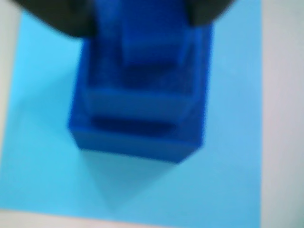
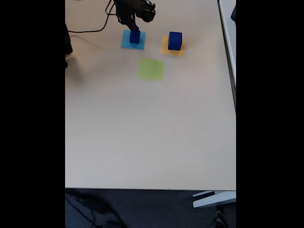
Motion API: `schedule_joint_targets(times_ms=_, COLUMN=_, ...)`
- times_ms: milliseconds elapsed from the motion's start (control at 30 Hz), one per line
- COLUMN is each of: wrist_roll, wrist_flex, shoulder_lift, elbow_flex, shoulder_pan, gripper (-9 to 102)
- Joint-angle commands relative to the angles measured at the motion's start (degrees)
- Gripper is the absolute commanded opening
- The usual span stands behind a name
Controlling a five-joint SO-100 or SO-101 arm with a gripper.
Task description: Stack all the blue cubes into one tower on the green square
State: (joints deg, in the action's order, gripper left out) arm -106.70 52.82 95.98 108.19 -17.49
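Blue cubes sit stepped on the light-blue square point(image 1: 42, 142) in the wrist view: a big bottom cube point(image 1: 137, 137), a middle cube point(image 1: 137, 99) on it and a small top cube point(image 1: 147, 42) above, all blurred. Dark gripper point(image 1: 142, 12) parts frame the top cube at the upper edge, but whether the fingers are clamped on it or just apart beside it, can't tell. In the fixed view the arm point(image 2: 135, 12) reaches down at the far end of the table point(image 2: 152, 133) over that stack, w/ a lone blue cube point(image 2: 175, 41) on the orange square point(image 2: 165, 49) to the right and the green square point(image 2: 151, 69) bare, nearer the camera btwn the two.

Risk, as a judgement: the tower stands on the wrong patch, so every cube probably has to shift to green. A lift that's off-centre could drag the middle cube and topple the stack; a small cube set down first on green would leave no base for the bigger ones. Blur also hints at poor aim.

Count: 4 blue cubes (3 stacked, 1 alone), 3 flat squares, 1 arm, 1 gripper.
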Motion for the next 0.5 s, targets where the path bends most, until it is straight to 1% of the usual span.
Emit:
schedule_joint_targets(times_ms=0, wrist_roll=1.14, wrist_flex=-1.76, shoulder_lift=0.44, elbow_flex=-0.88, shoulder_pan=-0.44, gripper=10)
schedule_joint_targets(times_ms=133, wrist_roll=1.93, wrist_flex=-3.43, shoulder_lift=0.26, elbow_flex=-2.37, shoulder_pan=-0.26, gripper=12)
schedule_joint_targets(times_ms=300, wrist_roll=4.48, wrist_flex=-4.39, shoulder_lift=-1.32, elbow_flex=-8.61, shoulder_pan=0.88, gripper=13)
schedule_joint_targets(times_ms=367, wrist_roll=5.27, wrist_flex=-6.5, shoulder_lift=-1.32, elbow_flex=-9.58, shoulder_pan=1.32, gripper=14)
schedule_joint_targets(times_ms=467, wrist_roll=5.89, wrist_flex=-9.23, shoulder_lift=-1.93, elbow_flex=-11.34, shoulder_pan=1.93, gripper=20)
